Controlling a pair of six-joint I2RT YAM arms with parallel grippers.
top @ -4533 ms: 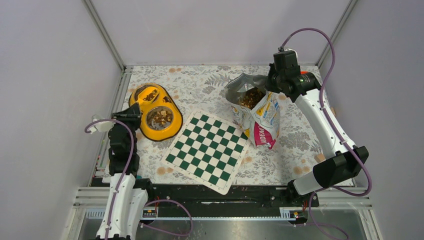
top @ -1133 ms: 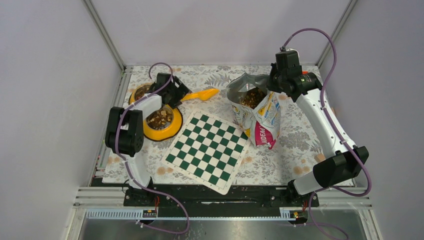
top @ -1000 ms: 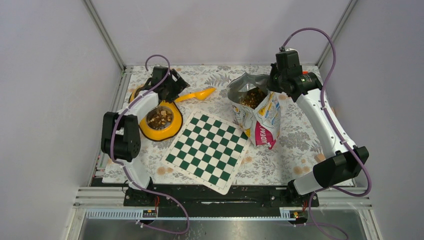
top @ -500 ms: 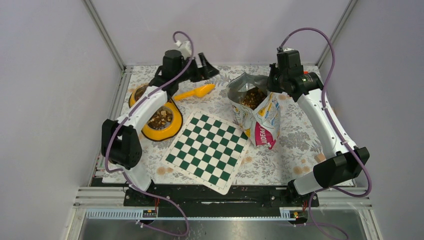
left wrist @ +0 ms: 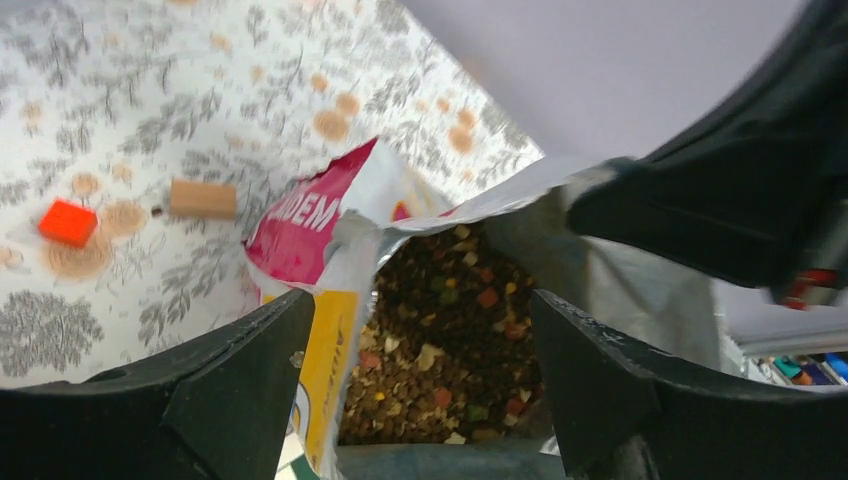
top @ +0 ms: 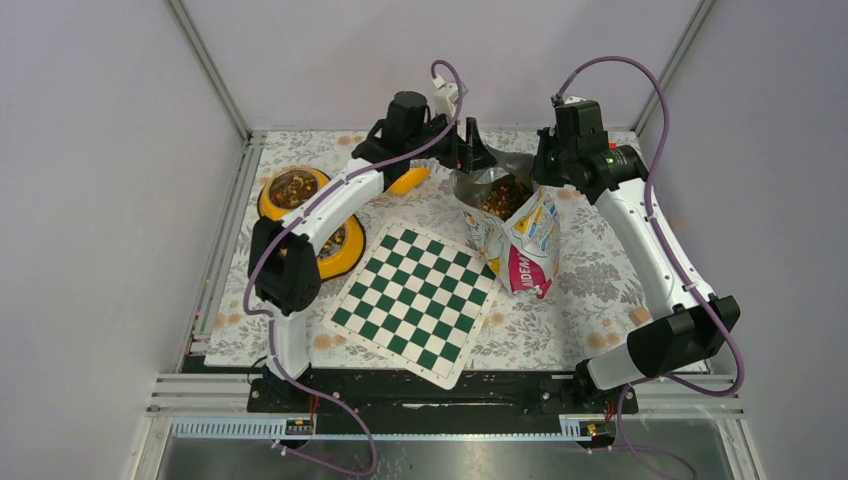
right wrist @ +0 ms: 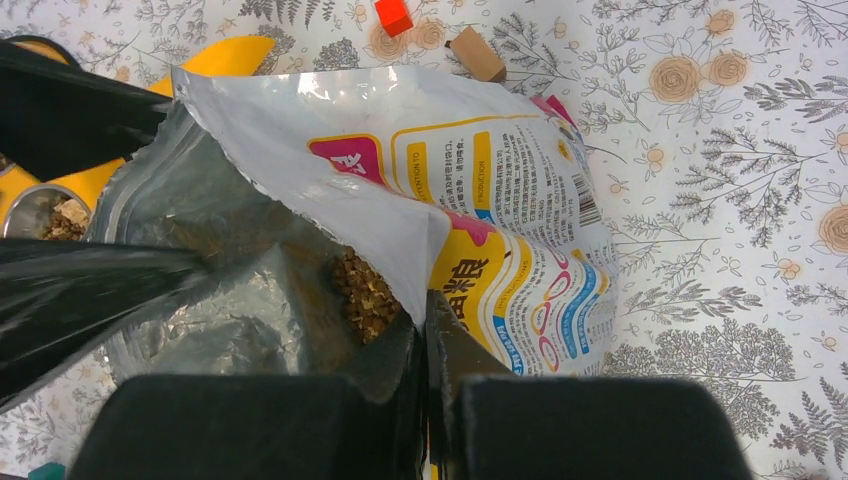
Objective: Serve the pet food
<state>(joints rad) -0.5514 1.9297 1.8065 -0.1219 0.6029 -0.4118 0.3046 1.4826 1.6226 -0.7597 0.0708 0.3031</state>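
The pet food (top: 500, 196) fills an open foil bag (top: 528, 245) standing at the back right. It shows as brown kibble with coloured bits (left wrist: 440, 340). My right gripper (top: 545, 165) is shut on the bag's rim (right wrist: 425, 330) and holds the mouth up. My left gripper (top: 470, 150) hangs open just over the mouth with nothing in it, its fingers (left wrist: 240, 390) either side of the kibble. A yellow double bowl (top: 270, 205) at the left holds some kibble (top: 295, 186). A yellow scoop (top: 410, 180) lies on the table, half hidden under the left arm.
A green and white chessboard mat (top: 415, 300) lies at the front centre. A red cube (left wrist: 68, 221) and a tan wooden block (left wrist: 203, 198) lie on the floral cloth right of the bag. Frame posts and grey walls close in the back and sides.
My left arm has swung from the bowl to the right, up to the bag's mouth, leaving the scoop on the table. The right arm and bag have stayed put.
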